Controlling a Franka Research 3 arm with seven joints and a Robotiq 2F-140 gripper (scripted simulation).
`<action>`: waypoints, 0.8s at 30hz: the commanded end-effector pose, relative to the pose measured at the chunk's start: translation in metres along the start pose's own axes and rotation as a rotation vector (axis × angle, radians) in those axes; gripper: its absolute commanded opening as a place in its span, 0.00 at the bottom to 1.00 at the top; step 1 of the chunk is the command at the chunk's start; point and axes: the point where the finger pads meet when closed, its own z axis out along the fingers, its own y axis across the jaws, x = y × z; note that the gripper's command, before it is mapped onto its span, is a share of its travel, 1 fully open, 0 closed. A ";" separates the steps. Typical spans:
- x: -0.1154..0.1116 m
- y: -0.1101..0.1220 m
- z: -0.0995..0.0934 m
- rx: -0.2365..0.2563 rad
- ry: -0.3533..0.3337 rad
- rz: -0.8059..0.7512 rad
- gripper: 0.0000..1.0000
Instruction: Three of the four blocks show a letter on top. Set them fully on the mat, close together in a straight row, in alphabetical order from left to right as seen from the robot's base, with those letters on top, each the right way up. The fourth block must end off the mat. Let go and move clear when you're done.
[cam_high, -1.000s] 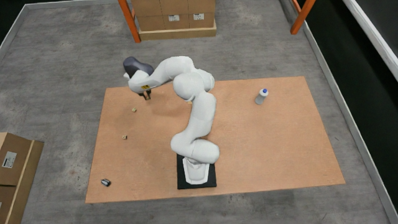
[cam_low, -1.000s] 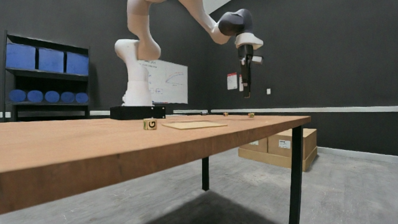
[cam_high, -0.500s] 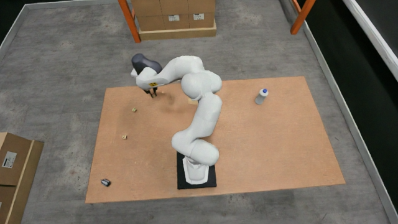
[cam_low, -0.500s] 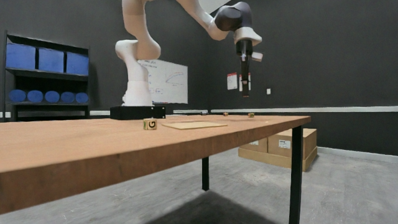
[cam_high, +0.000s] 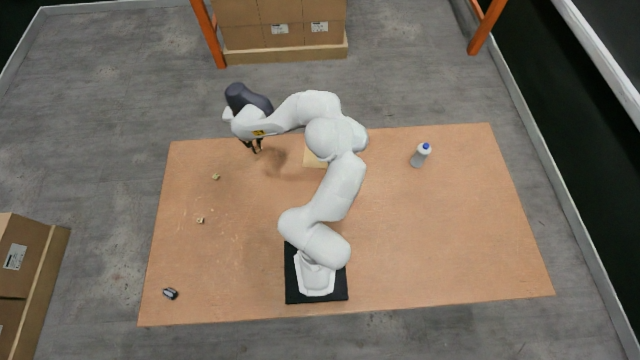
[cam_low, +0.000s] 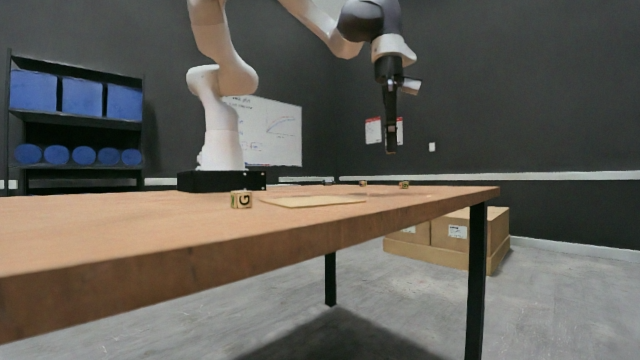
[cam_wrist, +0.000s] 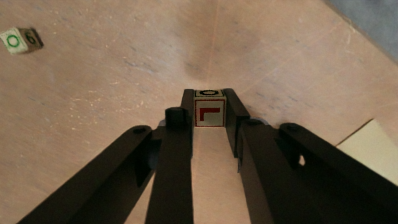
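From the top view, we see our hand (cam_high: 256, 148) (cam_low: 391, 150) (cam_wrist: 208, 103) above the table (cam_high: 425, 225) (cam_low: 150, 235) (cam_wrist: 75, 135), well left of the mat (cam_high: 313, 159) (cam_low: 315, 201) (cam_wrist: 374, 150), which our arm partly hides. Two blocks lie on the table's left part, off the mat.

From the exterior view, we see the G block (cam_low: 241, 199) on the table beside the mat.

From the wrist view, we have our fingers mostly closed on a block (cam_wrist: 209, 111) showing a red letter. Another block (cam_wrist: 21, 40) shows a green O.

Gripper (cam_wrist: 208, 103) grips a red-lettered block (cam_wrist: 209, 112); a green-lettered block (cam_wrist: 20, 40) lies beyond it, upper left; pale mat (cam_wrist: 375, 150) lower right of it.
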 end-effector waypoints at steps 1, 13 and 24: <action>-0.005 0.011 0.000 0.000 -0.006 -0.139 0.22; -0.020 0.048 -0.001 -0.001 -0.006 -0.260 0.22; -0.035 0.080 -0.001 -0.002 -0.006 -0.373 0.22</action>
